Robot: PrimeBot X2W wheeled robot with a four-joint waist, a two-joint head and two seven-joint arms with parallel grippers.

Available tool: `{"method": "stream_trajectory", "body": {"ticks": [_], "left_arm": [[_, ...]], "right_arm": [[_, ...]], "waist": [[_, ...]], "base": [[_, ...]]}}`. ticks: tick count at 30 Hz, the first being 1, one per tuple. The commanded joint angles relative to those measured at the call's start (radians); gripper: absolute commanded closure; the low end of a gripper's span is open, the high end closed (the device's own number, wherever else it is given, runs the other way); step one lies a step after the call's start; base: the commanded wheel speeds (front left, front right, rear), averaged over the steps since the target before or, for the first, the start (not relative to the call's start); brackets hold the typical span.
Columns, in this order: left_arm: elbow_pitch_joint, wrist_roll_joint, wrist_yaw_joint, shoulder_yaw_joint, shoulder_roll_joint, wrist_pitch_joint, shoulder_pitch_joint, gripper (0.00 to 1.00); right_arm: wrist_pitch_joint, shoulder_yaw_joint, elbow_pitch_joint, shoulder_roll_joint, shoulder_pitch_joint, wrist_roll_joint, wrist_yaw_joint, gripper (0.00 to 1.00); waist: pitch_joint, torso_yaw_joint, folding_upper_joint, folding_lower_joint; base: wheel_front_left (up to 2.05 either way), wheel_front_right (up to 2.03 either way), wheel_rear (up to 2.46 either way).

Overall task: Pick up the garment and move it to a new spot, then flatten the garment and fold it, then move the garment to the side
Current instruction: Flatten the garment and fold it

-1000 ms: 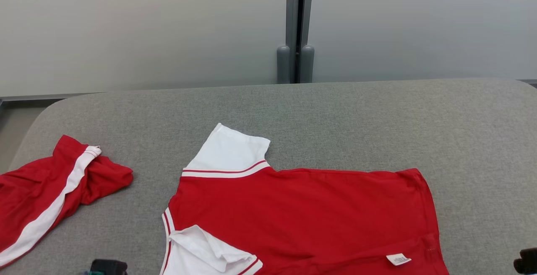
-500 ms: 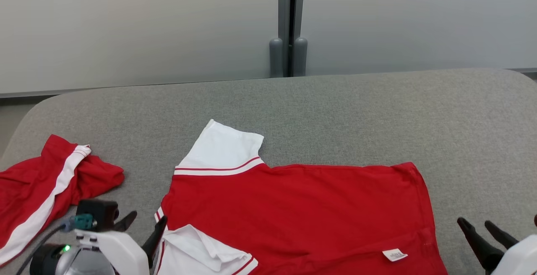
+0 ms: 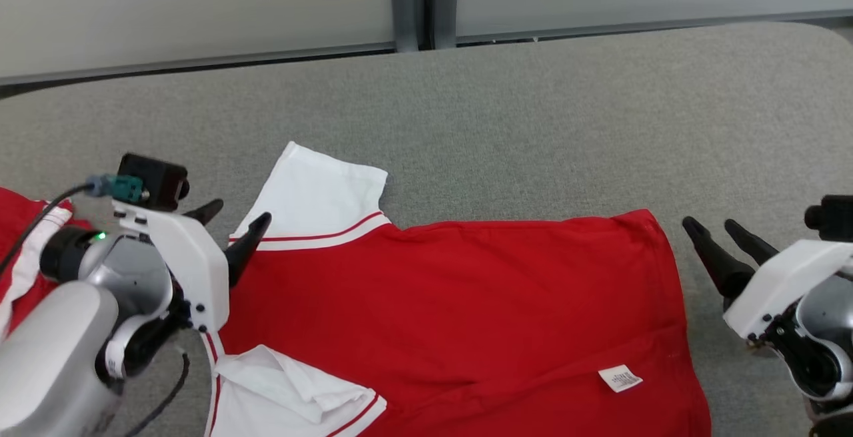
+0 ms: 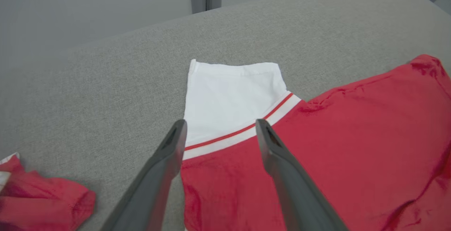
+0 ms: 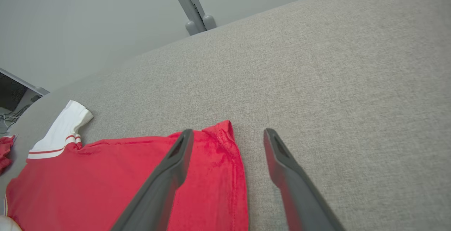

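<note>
My left gripper and right gripper hang released, empty, at nine and three o'clock of the red shirt. I fear a one-layer pinch could bunch it.

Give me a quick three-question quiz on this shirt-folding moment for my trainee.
1. True or false: the left jaws are shut on the red shirt.
2. Which part of the shirt lies nearest the right jaws?
A. its white collar
B. its far red corner
C. its white sleeve
3. What small white thing lies on the red cloth near the shirt's right edge in the head view?

Key
1. False: they stand open and hold nothing.
2. B
3. The label
</note>
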Motion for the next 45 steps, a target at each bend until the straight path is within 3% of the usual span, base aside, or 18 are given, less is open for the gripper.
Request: {"method": "stream_trajectory", "body": {"ticks": [1, 13, 21, 28, 29, 30, 31, 32, 33, 45], "left_arm": [[0.034, -0.006, -0.024, -0.002, -0.005, 0.020, -0.060, 0.00], [0.293, -0.018, -0.156, -0.051, -0.041, 0.164, -0.364, 0.00], [0.442, -0.018, -0.181, -0.083, -0.037, 0.234, -0.509, 0.00], [0.520, -0.028, -0.187, -0.107, -0.040, 0.252, -0.531, 0.00], [0.530, -0.032, -0.188, -0.111, -0.042, 0.254, -0.531, 0.10], [0.539, -0.034, -0.190, -0.117, -0.043, 0.257, -0.532, 0.57], [0.545, -0.036, -0.189, -0.123, -0.045, 0.258, -0.532, 1.00], [0.548, -0.041, -0.190, -0.128, -0.047, 0.257, -0.533, 1.00], [0.552, -0.045, -0.190, -0.131, -0.050, 0.257, -0.533, 1.00], [0.535, -0.124, -0.191, -0.165, -0.065, 0.137, -0.498, 1.00]], "right_arm": [[-0.001, 0.026, 0.024, -0.011, -0.046, 0.014, 0.001, 0.00], [-0.015, 0.248, 0.149, -0.028, -0.260, 0.095, 0.001, 0.00], [-0.055, 0.392, 0.180, -0.021, -0.375, 0.156, 0.001, 0.00], [-0.091, 0.461, 0.212, -0.028, -0.408, 0.203, 0.001, 0.00], [-0.092, 0.474, 0.217, -0.029, -0.410, 0.213, 0.001, 0.00], [-0.097, 0.485, 0.222, -0.033, -0.413, 0.220, 0.001, 0.09], [-0.104, 0.494, 0.225, -0.038, -0.414, 0.226, 0.001, 0.27], [-0.110, 0.504, 0.228, -0.043, -0.415, 0.233, 0.001, 0.68], [-0.119, 0.512, 0.229, -0.048, -0.419, 0.239, 0.001, 1.00], [-0.239, 0.531, 0.305, -0.094, -0.389, 0.300, 0.001, 1.00]], "waist": [[0.059, -0.026, 0.0000, 0.0001], [0.188, -0.096, 0.0000, 0.0001], [0.285, -0.161, 0.0000, 0.0001], [0.298, -0.176, 0.0000, 0.0001], [0.297, -0.175, 0.0000, 0.0001], [0.295, -0.173, 0.0000, 0.0001], [0.292, -0.171, 0.0000, 0.0001], [0.287, -0.168, 0.0000, 0.0001], [0.282, -0.164, 0.0000, 0.0001], [0.143, -0.094, 0.0000, 0.0001]], "base": [[0.00, 0.00, 0.00], [0.00, 0.00, 0.00], [0.00, 0.00, 0.00], [0.00, 0.00, 0.00], [0.00, 0.00, 0.00], [0.00, 0.00, 0.00], [0.00, 0.00, 0.00], [0.00, 0.00, 0.00], [0.00, 0.00, 0.00], [0.00, 0.00, 0.00]]}}
